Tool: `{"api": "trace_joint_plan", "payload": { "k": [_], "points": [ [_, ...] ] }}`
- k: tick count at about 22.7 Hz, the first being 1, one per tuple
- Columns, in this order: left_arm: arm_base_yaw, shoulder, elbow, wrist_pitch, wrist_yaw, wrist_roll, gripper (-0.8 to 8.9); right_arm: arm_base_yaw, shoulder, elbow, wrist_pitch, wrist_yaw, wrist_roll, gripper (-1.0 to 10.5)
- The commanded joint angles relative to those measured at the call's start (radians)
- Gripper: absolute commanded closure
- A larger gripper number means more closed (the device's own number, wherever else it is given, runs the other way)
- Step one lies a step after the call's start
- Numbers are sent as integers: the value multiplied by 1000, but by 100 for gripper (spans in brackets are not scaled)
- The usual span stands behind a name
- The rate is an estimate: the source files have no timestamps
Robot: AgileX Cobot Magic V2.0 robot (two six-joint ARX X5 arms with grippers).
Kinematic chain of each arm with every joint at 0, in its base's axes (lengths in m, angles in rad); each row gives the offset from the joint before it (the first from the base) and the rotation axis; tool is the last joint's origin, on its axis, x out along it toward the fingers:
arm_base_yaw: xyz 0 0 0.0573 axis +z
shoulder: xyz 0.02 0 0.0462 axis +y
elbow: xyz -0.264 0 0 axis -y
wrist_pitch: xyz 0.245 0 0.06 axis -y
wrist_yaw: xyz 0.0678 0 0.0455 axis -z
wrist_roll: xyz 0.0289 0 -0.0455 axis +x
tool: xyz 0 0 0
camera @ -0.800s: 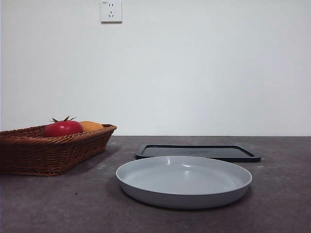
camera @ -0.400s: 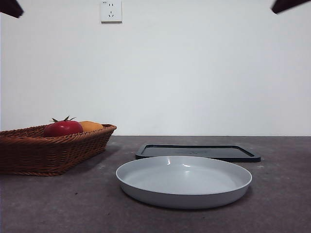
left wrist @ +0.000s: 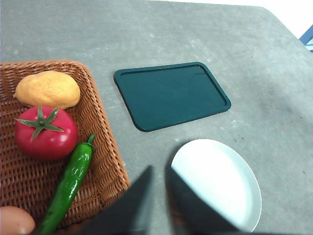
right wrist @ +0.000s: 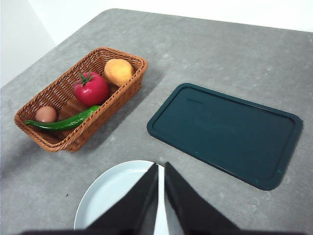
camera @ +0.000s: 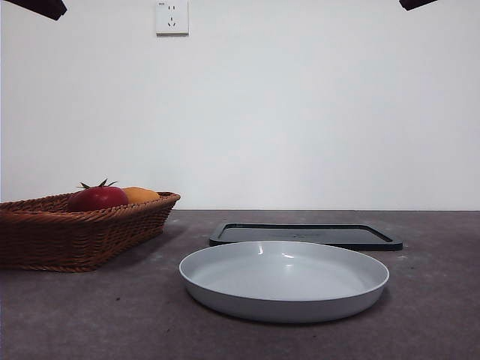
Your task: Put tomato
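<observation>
Both tools are held high, jaws nearly closed, nothing gripped. Tomato (left wrist: 46,132) is seated in basket (left wrist: 105,161), touching orange fruit (left wrist: 47,89); left tool (left wrist: 157,172) is judged nearer.

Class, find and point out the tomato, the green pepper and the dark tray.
tomato (right wrist: 91,89): right wrist view, red body.
green pepper (right wrist: 66,122): right wrist view, mid-length.
dark tray (right wrist: 225,132): right wrist view, flat centre.

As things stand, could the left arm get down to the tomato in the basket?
Probably yes. The tomato lies uncovered in the basket, with only the orange fruit, egg and green pepper beside it, and the left gripper hangs above the table nearby.
</observation>
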Motion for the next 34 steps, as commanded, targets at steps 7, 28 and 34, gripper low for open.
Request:
{"api": "trace_joint_plan", "payload": {
  "k": [7, 28, 34],
  "points": [
    [-3, 8, 24, 5, 2, 4, 48, 3, 6, 18, 10, -3, -11, 451],
    [-2, 167, 67, -10, -150, 4, 63, 3, 6, 18, 10, 4, -11, 294],
    [-2, 523, 317, -155, -251, 25, 63, 3, 6, 18, 10, 4, -10, 294]
  ]
}}
